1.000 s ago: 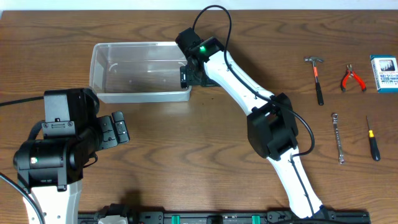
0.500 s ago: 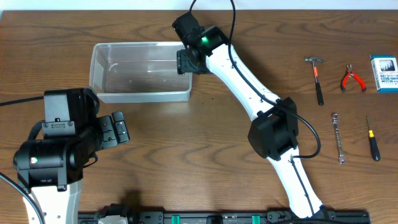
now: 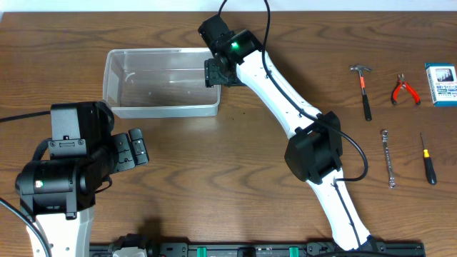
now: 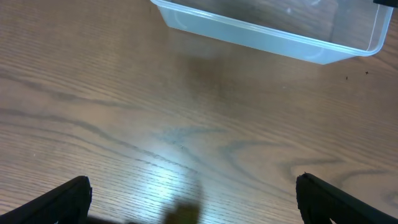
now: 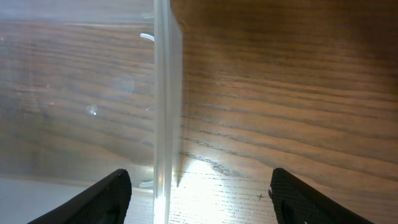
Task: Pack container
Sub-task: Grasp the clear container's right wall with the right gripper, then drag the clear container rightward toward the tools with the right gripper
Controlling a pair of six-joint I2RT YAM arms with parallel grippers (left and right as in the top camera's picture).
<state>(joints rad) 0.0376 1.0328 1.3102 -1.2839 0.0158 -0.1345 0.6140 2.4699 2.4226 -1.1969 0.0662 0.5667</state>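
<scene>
1. While the left arm sat at the near left of the wooden table [image 3: 214, 185], the left pincer [image 3: 136, 148] pointed right over bare wood. Its fingers [image 4: 68, 199] stood wide apart and held nothing.
2. Farther back and a little to the right, the container [image 3: 164, 109] lay flat on the table at the far left. It was a clear plastic tub with rounded corners, and nothing showed inside it.
3. At the container's right end, the right pincer [image 3: 212, 73] hung over the rim, with the right arm reaching in from the near middle. In the right wrist view its fingers [image 5: 99, 199] were spread open, one on each side of the end wall. Neither finger touched the wall.
4. Well to the right, a hammer [image 3: 363, 89] with a red-and-black handle lay with its head at the far end.
5. Nearer than the hammer, a small wrench [image 3: 388, 158] lay lengthwise.
6. Red-handled pliers [image 3: 405, 90] lay just right of the hammer.
7. A black-handled screwdriver [image 3: 427, 160] lay near the right edge.
8. A blue-and-white box [image 3: 440, 83] sat at the far right, beside the pliers.
</scene>
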